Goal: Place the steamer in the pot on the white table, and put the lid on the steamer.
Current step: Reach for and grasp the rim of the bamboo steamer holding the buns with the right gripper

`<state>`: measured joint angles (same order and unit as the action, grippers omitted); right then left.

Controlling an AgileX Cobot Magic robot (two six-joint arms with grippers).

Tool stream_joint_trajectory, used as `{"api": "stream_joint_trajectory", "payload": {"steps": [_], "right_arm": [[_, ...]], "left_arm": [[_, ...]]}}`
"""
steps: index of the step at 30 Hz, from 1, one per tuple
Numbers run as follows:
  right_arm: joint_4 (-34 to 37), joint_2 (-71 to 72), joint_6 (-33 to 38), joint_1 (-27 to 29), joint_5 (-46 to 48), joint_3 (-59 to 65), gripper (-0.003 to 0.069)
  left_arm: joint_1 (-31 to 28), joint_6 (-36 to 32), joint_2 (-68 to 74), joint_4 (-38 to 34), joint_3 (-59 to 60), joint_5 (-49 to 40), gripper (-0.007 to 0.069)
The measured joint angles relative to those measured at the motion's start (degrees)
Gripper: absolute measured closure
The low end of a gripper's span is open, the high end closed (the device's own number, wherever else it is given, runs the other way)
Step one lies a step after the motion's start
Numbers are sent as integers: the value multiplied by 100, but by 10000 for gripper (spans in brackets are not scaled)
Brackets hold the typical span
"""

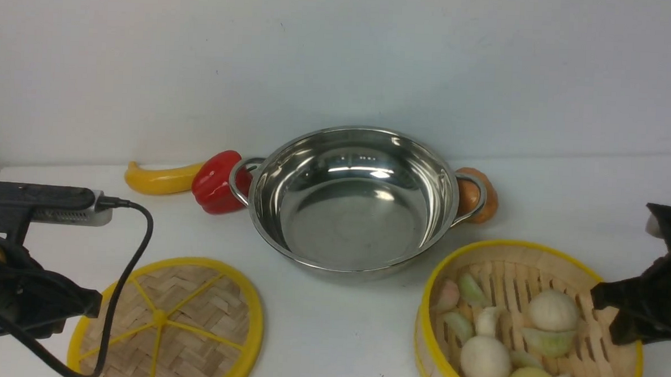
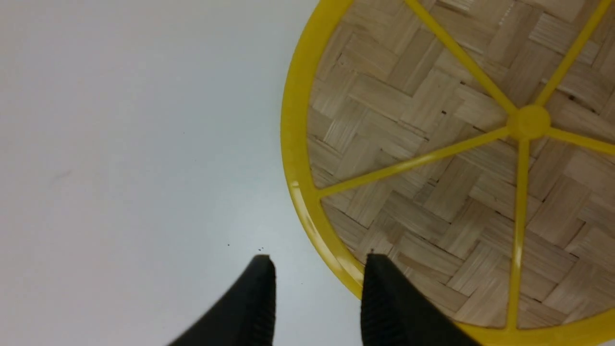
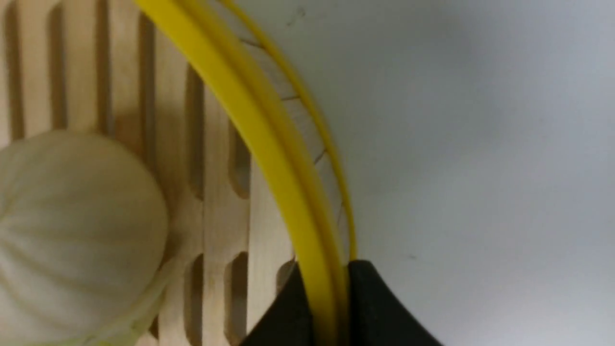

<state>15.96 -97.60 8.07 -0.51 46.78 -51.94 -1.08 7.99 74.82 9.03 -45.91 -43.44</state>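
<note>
The steel pot (image 1: pixel 357 201) stands empty at the middle of the white table (image 1: pixel 335 336). The steamer (image 1: pixel 535 288), a slatted bamboo basket with a yellow rim, sits front right and holds buns and vegetable pieces. My right gripper (image 1: pixel 604 313) is at its right edge. In the right wrist view that gripper (image 3: pixel 326 281) is shut on the steamer's rim (image 3: pixel 269 144), with one finger inside the wall and one outside. The woven lid (image 1: pixel 165 323) lies flat at front left. My left gripper (image 2: pixel 317 269) is open and hovers above the lid's rim (image 2: pixel 295 158), apart from it.
A yellow squash (image 1: pixel 157 179) and a red pepper (image 1: pixel 217 182) lie by the pot's left handle. An onion (image 1: pixel 477 196) sits behind its right handle. A white bun (image 3: pixel 72 230) rests close to the gripped rim. A black cable (image 1: pixel 134 248) hangs over the lid.
</note>
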Motion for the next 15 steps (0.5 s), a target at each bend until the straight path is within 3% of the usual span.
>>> {"api": "stream_joint_trajectory", "payload": {"steps": [15], "right_arm": [[-909,704,-220,0,2190,-890,585]], "left_arm": [[0,0,0,-1,0,-21,384]]}}
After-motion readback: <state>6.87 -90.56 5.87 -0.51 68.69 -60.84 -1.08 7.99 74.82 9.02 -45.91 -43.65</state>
